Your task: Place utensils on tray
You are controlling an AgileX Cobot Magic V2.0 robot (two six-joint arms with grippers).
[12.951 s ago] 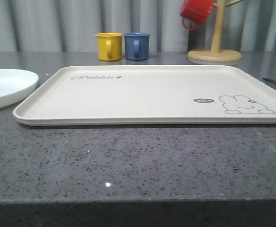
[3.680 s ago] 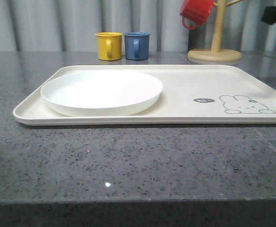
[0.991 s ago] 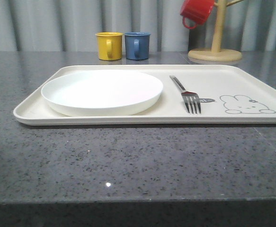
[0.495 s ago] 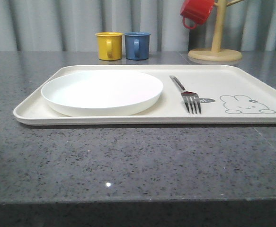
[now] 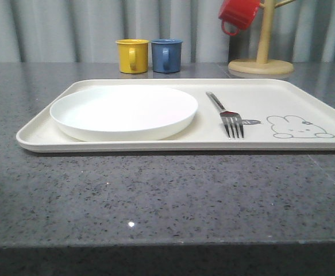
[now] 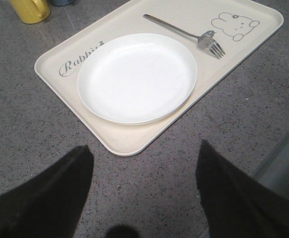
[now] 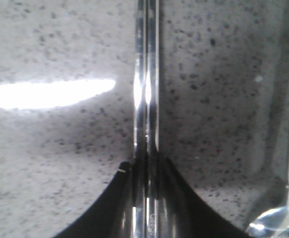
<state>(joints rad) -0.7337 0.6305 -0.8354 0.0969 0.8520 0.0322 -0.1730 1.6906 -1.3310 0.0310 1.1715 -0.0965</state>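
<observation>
**Plate and fork on tray, right gripper closed on chopsticks**

From my front camera I see the tray [image 5: 156, 144] lying flat on the grey counter [image 5: 156, 201]. I take it as my landmark. The plate [image 5: 124, 111] sits on the tray's left half, upright and flat. The fork [image 5: 227, 115] lies on the tray just beside the plate, tines toward me and touching the small dark mark next to the rabbit drawing [image 5: 299, 127]. Fork and plate are apart, not touching.

Behind the tray stand a yellow cup [image 5: 132, 56] and a blue cup [image 5: 166, 55], side by side. A red cup [image 5: 238, 14] hangs on a wooden stand [image 5: 261, 63] behind the tray's far right corner.

My left wrist camera looks down on the tray, with the left gripper [image 6: 144, 163] spread wide over bare counter near the tray's edge, holding nothing.

My right wrist camera shows the right gripper [image 7: 145, 168] pinched narrow on the chopsticks [image 7: 146, 74], which run straight out from the fingers, close together, over the counter. A rounded shiny piece sits at the frame's corner, and I cannot tell what it is.
</observation>
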